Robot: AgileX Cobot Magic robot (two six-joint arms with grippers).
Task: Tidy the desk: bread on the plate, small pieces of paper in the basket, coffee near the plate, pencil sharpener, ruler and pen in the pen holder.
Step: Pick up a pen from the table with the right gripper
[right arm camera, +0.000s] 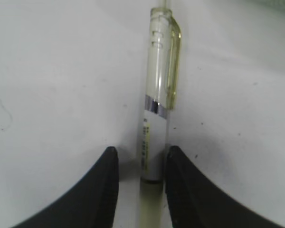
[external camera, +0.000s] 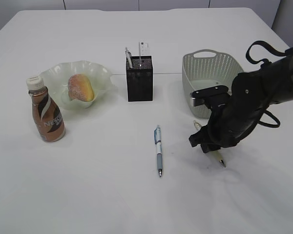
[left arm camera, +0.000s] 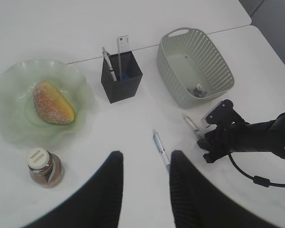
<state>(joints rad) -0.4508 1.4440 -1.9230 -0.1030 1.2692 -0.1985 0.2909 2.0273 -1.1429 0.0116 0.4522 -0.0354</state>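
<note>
A pale yellow pen (right arm camera: 159,95) lies on the table in front of the basket (external camera: 210,68). My right gripper (right arm camera: 141,149) is down over it, open, with a finger on each side of the barrel. A blue pen (external camera: 158,148) lies mid-table. My left gripper (left arm camera: 146,154) hangs high above the table, open and empty. The bread (external camera: 81,87) rests on the green plate (external camera: 100,73), and the coffee bottle (external camera: 47,116) stands beside it. The black pen holder (external camera: 139,80) holds a white ruler (external camera: 144,48) and a pen (external camera: 129,57). Small paper pieces (left arm camera: 198,89) lie in the basket. The pencil sharpener is hidden.
The right arm (external camera: 254,97) reaches in from the right edge, just in front of the basket. A table seam runs behind the plate and the holder.
</note>
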